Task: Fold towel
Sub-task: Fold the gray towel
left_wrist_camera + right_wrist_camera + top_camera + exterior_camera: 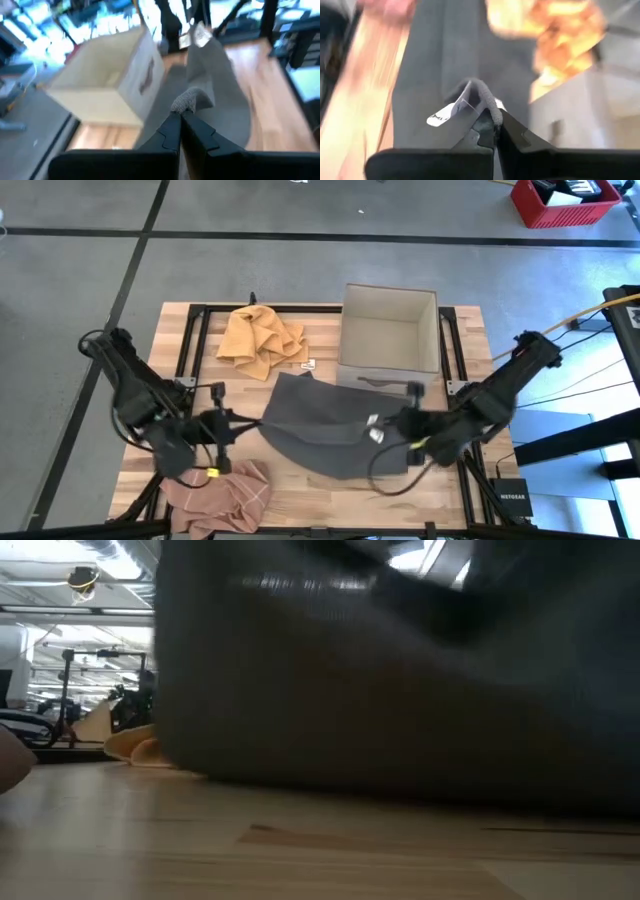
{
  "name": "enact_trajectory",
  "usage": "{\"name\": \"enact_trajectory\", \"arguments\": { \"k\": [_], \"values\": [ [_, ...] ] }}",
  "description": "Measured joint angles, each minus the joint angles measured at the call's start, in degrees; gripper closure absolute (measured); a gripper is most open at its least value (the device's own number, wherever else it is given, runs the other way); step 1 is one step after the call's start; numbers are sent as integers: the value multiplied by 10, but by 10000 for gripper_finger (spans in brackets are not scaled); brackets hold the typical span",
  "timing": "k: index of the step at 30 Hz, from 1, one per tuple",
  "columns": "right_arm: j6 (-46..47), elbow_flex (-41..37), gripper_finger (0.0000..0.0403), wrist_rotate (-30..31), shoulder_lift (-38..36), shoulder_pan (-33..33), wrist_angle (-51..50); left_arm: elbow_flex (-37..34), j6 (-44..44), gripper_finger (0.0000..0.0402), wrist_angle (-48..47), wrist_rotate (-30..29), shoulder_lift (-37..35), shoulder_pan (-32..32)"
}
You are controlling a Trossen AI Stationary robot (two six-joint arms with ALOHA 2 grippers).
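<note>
Grey cloth is pinched tight at both ends right now. Look at the left gripper (179, 116): its two dark fingers (167, 131) are pressed together with a nub of the grey towel (325, 425) bunched up between their tips. Over on the other side the right gripper (492, 120) is clamped just the same, fingers (512, 137) closed on a rolled edge of that towel, and a little white label (445, 114) pokes out right beside the grip.

From above, the left gripper (228, 423) sits at the towel's left corner and the right gripper (385, 428) at its right side, so the cloth is held between the two arms. The towel itself is held up over the middle of the wooden worktop (460, 505), its far edge running up close against the open cardboard box (390, 330). From table height the grey fabric (400, 690) fills nearly the whole view, hanging down to the wood.

Further out, a crumpled orange cloth (260, 340) lies at the back of the worktop, just left of the box. A pinkish checked cloth (220, 498) is heaped at the near left corner, below the left arm. Away off the worktop, on the floor at the far right, stands a red crate (565, 202).
</note>
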Motion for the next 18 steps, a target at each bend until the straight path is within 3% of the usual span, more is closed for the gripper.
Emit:
{"name": "enact_trajectory", "arguments": {
  "k": [5,18],
  "values": [
    [-48,70,397,105,-36,4,3,102,97,400,5,-29,-1,0],
    [-209,295,399,243,-39,4,14,282,282,400,49,-143,0,0]
  ]
}}
